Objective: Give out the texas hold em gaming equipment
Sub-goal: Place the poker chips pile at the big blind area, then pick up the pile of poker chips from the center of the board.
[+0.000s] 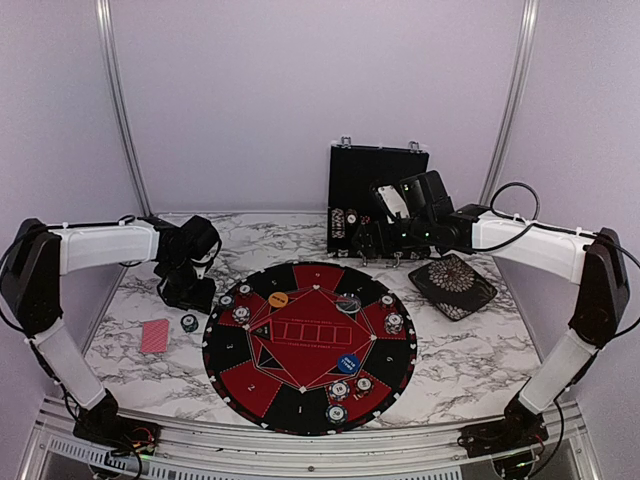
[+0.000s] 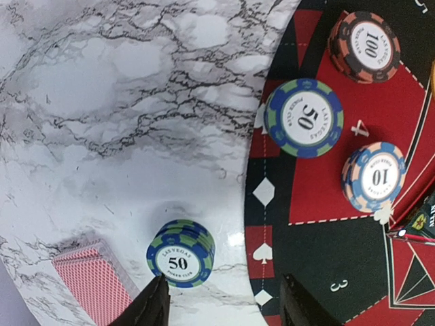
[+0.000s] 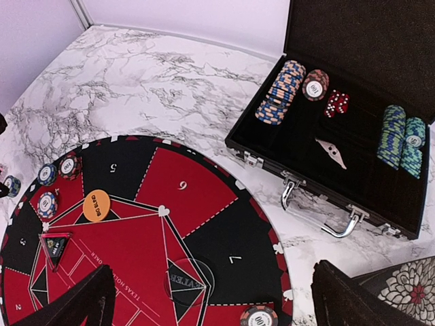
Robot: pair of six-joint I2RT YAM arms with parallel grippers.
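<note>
Got left gripper [image 2: 224, 278] parted, blue-and-green striped '50' poker chip stack [image 2: 180, 252] just off its fingertips; right gripper [image 3: 212, 266] gaping wide above round red-and-black mat [image 3: 170, 204].

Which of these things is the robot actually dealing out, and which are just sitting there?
Being dealt out: nothing.
Just sitting there: poker chips, red-backed cards, orange disc, blue disc, round mat, patterned dish.

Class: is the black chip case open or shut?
Open. The case has its lid raised, and chip stacks and red dice show inside.
</note>
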